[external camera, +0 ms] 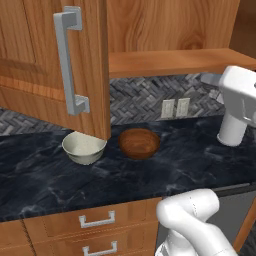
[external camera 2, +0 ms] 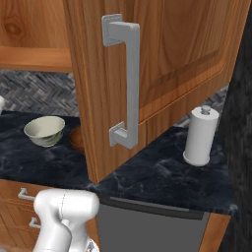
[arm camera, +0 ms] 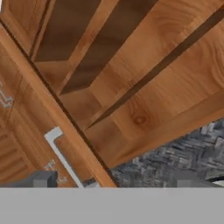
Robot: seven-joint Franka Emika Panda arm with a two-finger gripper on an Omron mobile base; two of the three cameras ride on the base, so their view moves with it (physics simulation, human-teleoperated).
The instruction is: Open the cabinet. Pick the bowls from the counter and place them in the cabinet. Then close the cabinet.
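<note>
Grained wood cabinet (external camera: 165,30), glazed cream bowl (external camera: 83,148), wooden bowl (external camera: 139,143), veined marble-look counter (external camera: 165,170).

On the counter (external camera: 200,155) stood two bowls: one cream bowl (external camera: 84,148) and one brown wooden bowl (external camera: 139,143). Also on it was one paper towel roll (external camera 2: 200,136). Above it, two wall sockets (external camera: 175,107); below it, two drawer handles (external camera: 97,220).

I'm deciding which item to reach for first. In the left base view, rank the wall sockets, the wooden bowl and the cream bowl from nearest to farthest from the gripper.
Measured from the gripper, open at the right under the cabinet shelf:
1. wall sockets, just left of it and lower, on the wall.
2. wooden bowl, on the counter, centre.
3. cream bowl, farthest left, below the open door.
</note>
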